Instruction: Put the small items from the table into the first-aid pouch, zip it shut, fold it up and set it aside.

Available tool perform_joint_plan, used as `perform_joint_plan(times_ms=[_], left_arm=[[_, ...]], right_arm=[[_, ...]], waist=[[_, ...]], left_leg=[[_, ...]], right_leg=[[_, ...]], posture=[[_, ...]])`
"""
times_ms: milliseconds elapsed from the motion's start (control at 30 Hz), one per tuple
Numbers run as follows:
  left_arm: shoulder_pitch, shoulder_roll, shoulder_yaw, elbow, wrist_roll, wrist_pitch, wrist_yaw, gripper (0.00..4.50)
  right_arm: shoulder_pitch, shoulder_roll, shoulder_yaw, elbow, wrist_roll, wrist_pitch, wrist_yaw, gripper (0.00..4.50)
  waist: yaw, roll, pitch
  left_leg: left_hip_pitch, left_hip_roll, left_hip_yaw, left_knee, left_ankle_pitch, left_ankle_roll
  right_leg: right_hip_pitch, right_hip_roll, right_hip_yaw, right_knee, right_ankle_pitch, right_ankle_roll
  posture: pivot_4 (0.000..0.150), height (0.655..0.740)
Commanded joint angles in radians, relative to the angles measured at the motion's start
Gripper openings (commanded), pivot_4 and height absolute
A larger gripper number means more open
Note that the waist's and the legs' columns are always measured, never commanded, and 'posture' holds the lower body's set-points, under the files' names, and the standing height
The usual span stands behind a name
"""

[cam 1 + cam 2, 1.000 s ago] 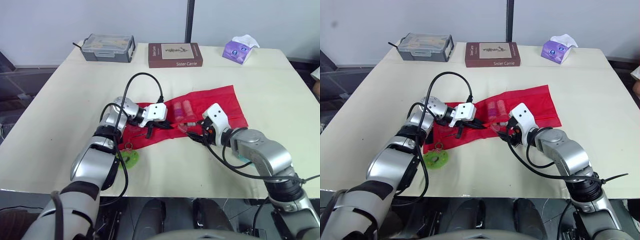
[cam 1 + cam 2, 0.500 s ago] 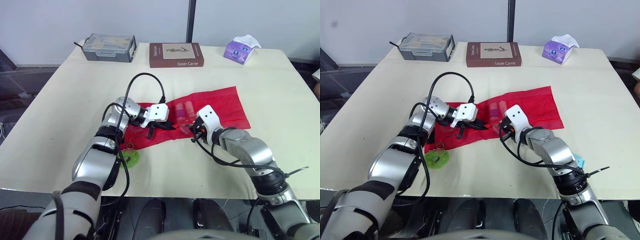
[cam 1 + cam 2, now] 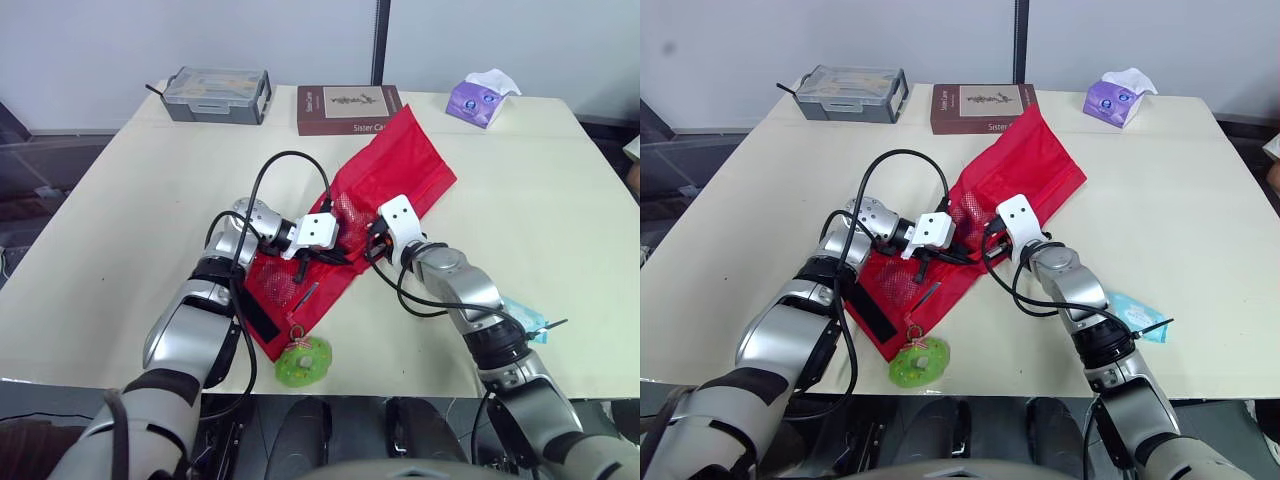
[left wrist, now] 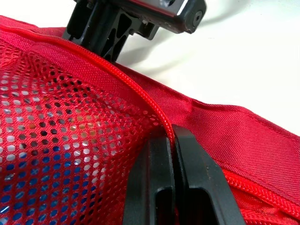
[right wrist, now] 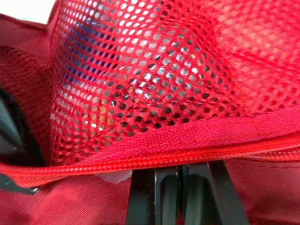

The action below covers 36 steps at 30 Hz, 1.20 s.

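My left hand (image 3: 940, 258) and right hand (image 3: 991, 250) each pinch the pouch (image 3: 1030, 165); folding hasn't begun, and a blue packet (image 3: 1137, 318) lies outside.

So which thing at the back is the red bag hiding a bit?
The brown book in the middle: a raised corner of the red mesh pouch hides its front right corner. The grey plastic box and purple tissue pack sit clear.

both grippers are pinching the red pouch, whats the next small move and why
Probably open the right gripper, leave the red pouch to the left gripper, and reach for the blue packet: it lies on the table beside the right arm, outside the pouch, so zipping now would likely shut it out.
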Motion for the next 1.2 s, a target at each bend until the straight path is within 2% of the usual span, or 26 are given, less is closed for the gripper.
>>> perform_joint_plan(times_ms=[33,200,300,333,367,400,433,467,567,633,667,733,867,933,967,1000,1033,1100,1133,1200], left_arm=[[-0.018,-0.002,-0.015,0.030,0.017,-0.032,0.001,0.00],[-0.070,0.015,-0.013,0.097,0.024,-0.071,-0.036,0.00],[-0.118,0.035,-0.018,0.152,0.039,-0.113,-0.053,0.00],[-0.131,0.040,-0.018,0.168,0.039,-0.118,-0.063,0.00],[-0.144,0.049,-0.019,0.183,0.043,-0.129,-0.071,0.00],[-0.157,0.061,-0.022,0.198,0.051,-0.139,-0.075,0.00],[-0.168,0.075,-0.026,0.214,0.060,-0.148,-0.077,0.00],[-0.177,0.086,-0.027,0.226,0.067,-0.152,-0.077,0.00],[-0.195,0.127,-0.047,0.265,0.128,-0.160,0.024,0.00],[-0.211,0.133,-0.015,0.286,0.113,-0.074,0.043,0.00],[-0.217,0.134,0.007,0.293,0.097,-0.033,0.044,0.30],[-0.215,0.139,0.059,0.293,0.046,0.049,0.010,0.78],[-0.187,0.156,0.161,0.232,-0.050,0.221,-0.014,2.61],[-0.141,0.161,0.196,0.100,-0.104,0.379,-0.009,3.50],[-0.092,0.163,0.210,-0.029,-0.141,0.484,-0.008,3.87],[-0.026,0.153,0.227,-0.209,-0.179,0.618,0.038,4.42],[0.039,0.142,0.238,-0.393,-0.211,0.765,0.093,4.42],[0.173,0.061,0.229,-0.783,-0.206,1.028,0.303,4.42],[0.206,0.021,0.215,-0.911,-0.192,1.157,0.388,4.42],[0.230,-0.025,0.143,-1.066,-0.084,1.327,0.547,4.42]], right_arm=[[0.031,-0.038,-0.004,-0.175,0.053,0.054,0.075,0.02],[0.137,-0.180,-0.031,-0.422,0.113,0.155,0.162,0.02],[0.230,-0.296,-0.123,-0.617,0.203,0.186,0.244,0.75],[0.257,-0.331,-0.149,-0.670,0.231,0.186,0.271,1.05],[0.282,-0.363,-0.181,-0.717,0.251,0.176,0.290,1.78],[0.313,-0.396,-0.226,-0.767,0.277,0.170,0.307,2.04],[0.344,-0.426,-0.276,-0.814,0.306,0.169,0.326,2.63],[0.367,-0.447,-0.314,-0.847,0.331,0.172,0.338,3.01],[0.449,-0.507,-0.419,-0.925,0.347,0.115,0.360,4.43],[0.486,-0.511,-0.500,-0.935,0.434,0.104,0.394,4.43],[0.496,-0.515,-0.547,-0.927,0.518,0.135,0.414,4.48],[0.499,-0.514,-0.619,-0.924,0.588,0.148,0.396,4.50],[0.522,-0.544,-0.693,-0.949,0.651,0.128,0.365,4.50],[0.545,-0.572,-0.729,-0.957,0.666,0.121,0.364,4.50],[0.554,-0.585,-0.742,-0.959,0.669,0.117,0.361,4.50],[0.560,-0.598,-0.756,-0.959,0.674,0.113,0.355,4.50],[0.566,-0.612,-0.769,-0.959,0.675,0.108,0.352,4.50],[0.583,-0.638,-0.804,-0.951,0.685,0.098,0.352,4.50],[0.588,-0.648,-0.817,-0.944,0.692,0.094,0.352,4.50],[0.598,-0.672,-0.834,-0.934,0.690,0.086,0.357,4.50]], waist=[[0.000,0.000,0.000],[0.002,0.000,0.000],[0.005,0.000,0.000],[0.005,0.000,0.000],[0.003,-0.001,0.000],[0.001,-0.001,0.000],[0.001,-0.001,0.000],[0.001,-0.001,0.000],[-0.001,-0.001,0.000],[0.001,-0.001,0.000],[0.002,-0.001,0.000],[0.003,-0.001,0.000],[0.004,-0.002,0.000],[0.004,-0.001,0.000],[0.003,-0.001,0.000],[0.003,-0.001,0.000],[0.002,-0.001,0.000],[0.005,-0.001,0.000],[0.010,-0.001,0.000],[0.020,-0.002,0.000]], left_leg=[[0.000,0.000,0.000,0.000,0.000,0.000],[0.000,0.000,-0.001,0.000,0.000,0.000],[0.000,0.000,-0.001,0.000,0.000,0.000],[0.000,0.000,0.000,0.000,0.000,0.000],[-0.001,0.000,-0.001,0.000,0.000,0.000],[0.000,0.000,-0.001,0.000,0.000,0.000],[0.000,0.000,-0.001,0.000,0.000,0.000],[0.001,0.000,-0.001,0.000,0.000,0.000],[0.000,0.000,-0.001,0.000,0.000,0.000],[0.001,0.001,-0.001,0.000,0.000,0.000],[0.001,0.001,-0.001,0.000,0.000,0.000],[0.001,0.001,-0.001,0.000,0.000,0.000],[0.000,0.001,-0.001,0.001,0.000,0.000],[0.000,0.001,-0.001,0.001,0.000,0.000],[0.000,0.001,-0.002,0.000,0.000,0.000],[0.000,0.001,-0.002,0.001,0.000,0.000],[0.001,0.001,-0.003,0.000,0.000,0.000],[0.001,0.005,-0.003,0.001,0.000,0.000],[0.001,0.005,-0.003,0.001,0.000,0.000],[0.000,0.002,-0.007,0.004,0.000,0.000]], right_leg=[[0.000,0.000,0.000,0.000,0.000,0.000],[0.000,0.000,0.000,0.000,0.000,0.000],[0.000,0.000,0.000,0.000,0.000,0.000],[0.000,0.000,-0.001,0.000,0.000,0.000],[0.000,0.000,0.000,-0.001,0.000,0.000],[0.000,0.000,0.000,-0.001,0.000,0.000],[0.000,0.000,0.001,-0.001,0.000,0.000],[0.000,0.000,0.001,-0.001,0.000,0.000],[0.000,0.001,0.000,0.000,0.000,0.000],[0.000,0.001,0.001,0.000,0.000,0.000],[0.001,0.002,0.000,0.000,0.000,0.001],[0.001,0.001,0.000,0.000,0.000,0.001],[0.001,0.001,0.000,-0.001,0.000,0.000],[0.001,0.001,0.000,-0.001,0.000,0.000],[0.001,0.001,0.000,-0.001,0.000,0.000],[0.001,0.000,0.000,0.000,0.000,0.000],[0.001,0.000,0.001,0.000,0.000,0.000],[0.001,-0.001,0.002,0.000,0.000,0.001],[0.002,-0.002,0.002,0.000,0.000,0.001],[0.005,-0.002,0.003,0.000,0.000,0.002]], posture=[[0.150,0.7400],[0.150,0.7400],[0.150,0.7400],[0.150,0.7400],[0.150,0.7400],[0.150,0.7400],[0.150,0.7400],[0.150,0.7400],[0.150,0.7400],[0.150,0.7400],[0.150,0.7400],[0.150,0.7400],[0.150,0.7400],[0.150,0.7400],[0.150,0.7400],[0.150,0.7400],[0.150,0.7400],[0.150,0.7400],[0.150,0.7400],[0.150,0.7400]])
